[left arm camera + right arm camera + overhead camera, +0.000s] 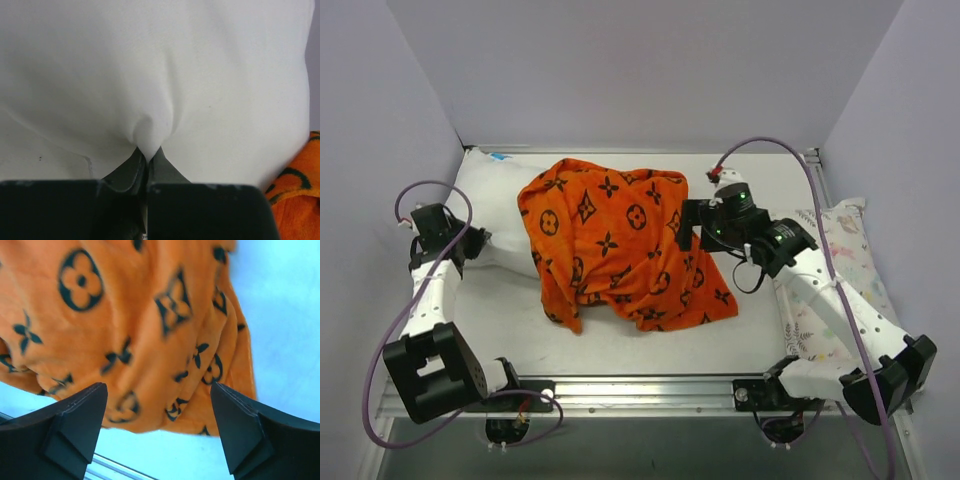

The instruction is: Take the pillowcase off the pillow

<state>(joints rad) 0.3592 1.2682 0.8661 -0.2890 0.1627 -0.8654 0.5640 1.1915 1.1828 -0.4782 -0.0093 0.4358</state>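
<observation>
At the far left, the left gripper (472, 244) is seen pinching the pillow (495, 190). In the left wrist view its fingers (127, 167) are pressed together on a small peak of the white fabric. The pillow's bare end is thus held at the left, and its long axis is judged to run left to right across the counter (620, 350), toward the back. How far it extends to the right cannot be told, since that part is covered.

In the middle lies the pillowcase (610, 240), bunched and rumpled over the pillow's right portion. Its lower edge is spilled onto the counter toward the near side. It is judged to be partly drawn off, not yet free.

Just to the right of the cloth the right gripper (692, 225) is found, aimed leftward at the pillowcase's right edge. In the right wrist view its fingers (75, 415) are spread wide with nothing clamped between them. The orange folds are seen beyond the tips rather than in them. This arm is the nearer one to the pillowcase, which lies to its left. A fresh hold on that right edge and a pull to the right, along the pillow's long axis and away from the left pinch, is what the next move appears to call for.

At the far right a second, pastel-printed pillow (850, 260) is lain along the counter's edge, partly under the right arm. The counter is white and smooth, edged by a metal rail (650, 385) at the near side. It is enclosed by plain pale lilac walls (640, 70).
</observation>
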